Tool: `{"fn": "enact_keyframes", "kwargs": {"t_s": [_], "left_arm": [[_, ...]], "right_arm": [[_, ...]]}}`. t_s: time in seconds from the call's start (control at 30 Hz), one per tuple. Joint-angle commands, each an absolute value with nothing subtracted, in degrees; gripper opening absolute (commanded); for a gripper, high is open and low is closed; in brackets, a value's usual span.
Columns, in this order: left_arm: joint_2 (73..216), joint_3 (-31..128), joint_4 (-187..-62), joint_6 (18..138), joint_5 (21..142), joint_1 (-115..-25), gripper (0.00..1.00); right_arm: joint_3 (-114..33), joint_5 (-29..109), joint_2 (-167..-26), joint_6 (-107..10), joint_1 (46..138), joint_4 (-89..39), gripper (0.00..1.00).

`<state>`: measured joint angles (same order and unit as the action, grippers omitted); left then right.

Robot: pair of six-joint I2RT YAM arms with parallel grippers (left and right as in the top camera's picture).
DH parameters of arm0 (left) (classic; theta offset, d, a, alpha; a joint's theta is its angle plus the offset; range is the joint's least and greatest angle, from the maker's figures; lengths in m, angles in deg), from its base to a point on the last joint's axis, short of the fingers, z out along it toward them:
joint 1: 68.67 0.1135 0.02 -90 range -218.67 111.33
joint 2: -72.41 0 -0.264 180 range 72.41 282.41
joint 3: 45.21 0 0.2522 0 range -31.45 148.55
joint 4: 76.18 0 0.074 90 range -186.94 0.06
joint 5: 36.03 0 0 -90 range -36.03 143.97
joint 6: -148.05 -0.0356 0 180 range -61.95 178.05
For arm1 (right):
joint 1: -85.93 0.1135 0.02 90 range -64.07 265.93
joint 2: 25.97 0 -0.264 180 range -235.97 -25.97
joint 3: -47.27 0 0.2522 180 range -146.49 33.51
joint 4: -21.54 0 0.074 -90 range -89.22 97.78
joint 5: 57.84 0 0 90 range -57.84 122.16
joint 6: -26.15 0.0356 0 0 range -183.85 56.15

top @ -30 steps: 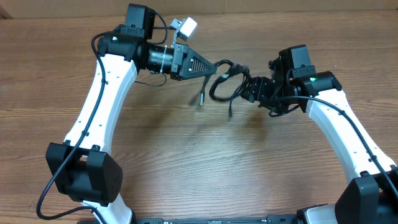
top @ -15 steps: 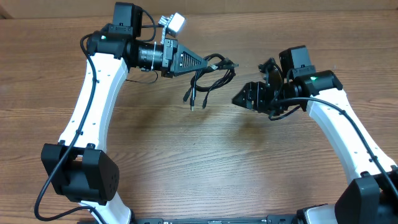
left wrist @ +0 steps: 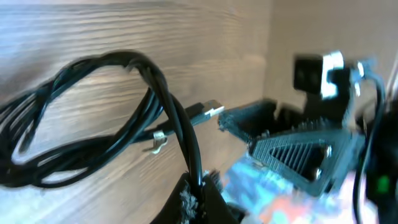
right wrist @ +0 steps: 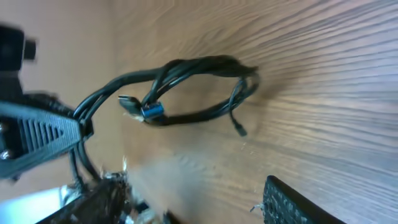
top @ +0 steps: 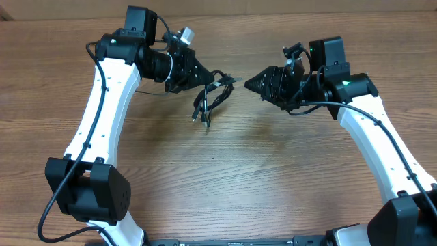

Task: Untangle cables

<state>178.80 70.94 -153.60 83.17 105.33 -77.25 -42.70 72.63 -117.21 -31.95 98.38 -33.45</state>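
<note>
Left gripper jaws grasp the cables, dangling above the worktop near its 12 o'clock edge. Right gripper jaws released just beside them; bare wood toward 6 o'clock.

The cables hang in a bunch from the tip of the left gripper, over the far middle of the table. Their loops and plug ends trail toward the near side. The right gripper sits to their right, facing the left gripper and not touching the cables.
</note>
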Motion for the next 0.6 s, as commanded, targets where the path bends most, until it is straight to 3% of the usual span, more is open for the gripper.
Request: {"fn": "enact_keyframes", "kwargs": {"t_s": [0.0, 0.17, 0.33, 0.57], "left_arm": [[178.5, 71.7, -152.6, 113.7, 101.4, -76.9, 0.04], [178.5, 71.7, -149.2, 142.5, 107.8, -77.0, 0.05], [178.5, 71.7, -140.3, 148.6, 116.1, -77.4, 0.04], [178.5, 71.7, -138.0, 150.9, 118.3, -77.3, 0.04]], "right_arm": [[-43.7, 64.5, -116.5, -26.8, 101.3, -32.9, 0.69], [-43.7, 59.8, -116.6, -29.9, 104.6, -32.4, 0.69], [-43.7, 57.9, -119.4, -32.9, 107.2, -29.1, 0.69], [-43.7, 67.7, -121.3, -44.0, 107.6, -20.8, 0.73]]}}
